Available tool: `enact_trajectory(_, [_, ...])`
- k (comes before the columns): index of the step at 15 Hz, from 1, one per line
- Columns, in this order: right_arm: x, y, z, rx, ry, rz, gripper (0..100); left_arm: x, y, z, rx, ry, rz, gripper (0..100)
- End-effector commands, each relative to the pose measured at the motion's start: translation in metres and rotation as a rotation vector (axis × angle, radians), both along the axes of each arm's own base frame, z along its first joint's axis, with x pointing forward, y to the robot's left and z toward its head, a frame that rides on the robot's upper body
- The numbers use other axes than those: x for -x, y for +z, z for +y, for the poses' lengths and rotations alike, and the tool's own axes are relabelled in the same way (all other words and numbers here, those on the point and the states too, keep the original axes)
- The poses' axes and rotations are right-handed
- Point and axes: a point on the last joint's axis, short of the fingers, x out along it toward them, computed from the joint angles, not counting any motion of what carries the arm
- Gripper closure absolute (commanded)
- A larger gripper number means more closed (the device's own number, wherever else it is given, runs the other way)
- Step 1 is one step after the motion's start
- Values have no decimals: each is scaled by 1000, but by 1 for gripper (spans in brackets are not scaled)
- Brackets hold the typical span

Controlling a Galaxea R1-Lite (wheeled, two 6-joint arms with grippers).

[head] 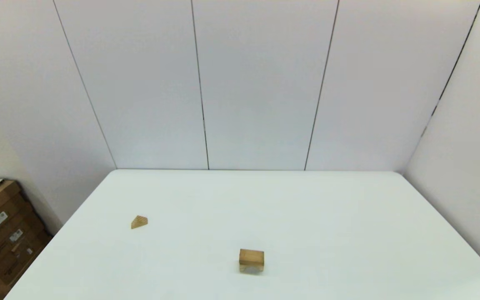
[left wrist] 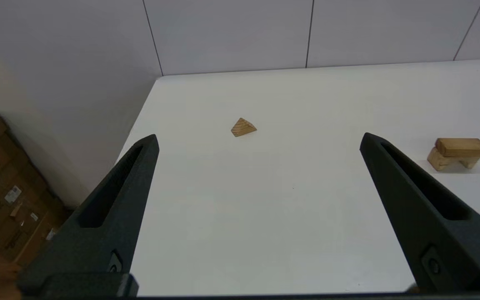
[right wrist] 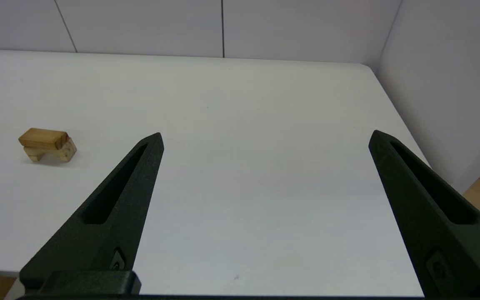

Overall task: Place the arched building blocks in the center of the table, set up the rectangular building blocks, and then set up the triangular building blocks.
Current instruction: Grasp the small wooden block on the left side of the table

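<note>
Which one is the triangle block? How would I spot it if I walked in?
Start at the white table. Near the robot's left edge, a small light-wood wedge lies alone. Unlike the flat slab stacked on the arched block near the middle, it tapers to a ridge and touches nothing else.

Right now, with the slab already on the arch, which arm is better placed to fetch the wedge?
Left, probably. The wedge lies on the table's left side, ahead of the open left gripper. From the open right gripper, it would lie beyond the slab and arch.
</note>
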Motion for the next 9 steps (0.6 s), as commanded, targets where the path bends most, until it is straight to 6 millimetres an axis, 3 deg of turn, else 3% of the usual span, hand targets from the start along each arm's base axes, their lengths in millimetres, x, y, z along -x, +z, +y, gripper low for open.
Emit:
enact_trajectory(1, [0, 0, 0, 1, 1, 0, 0, -2, 27, 0, 6, 0, 44, 0])
enact_trajectory(5, [0, 0, 0, 1, 1, 1, 0, -20, 49, 0, 34, 5, 148, 0])
enact_trajectory(7, [0, 0, 0, 1, 1, 1, 0, -52, 74, -1, 176, 33, 264, 0])
enact_trajectory(9, [0, 0, 0, 1, 1, 1, 0, -73, 86, -1, 248, 59, 330, 0])
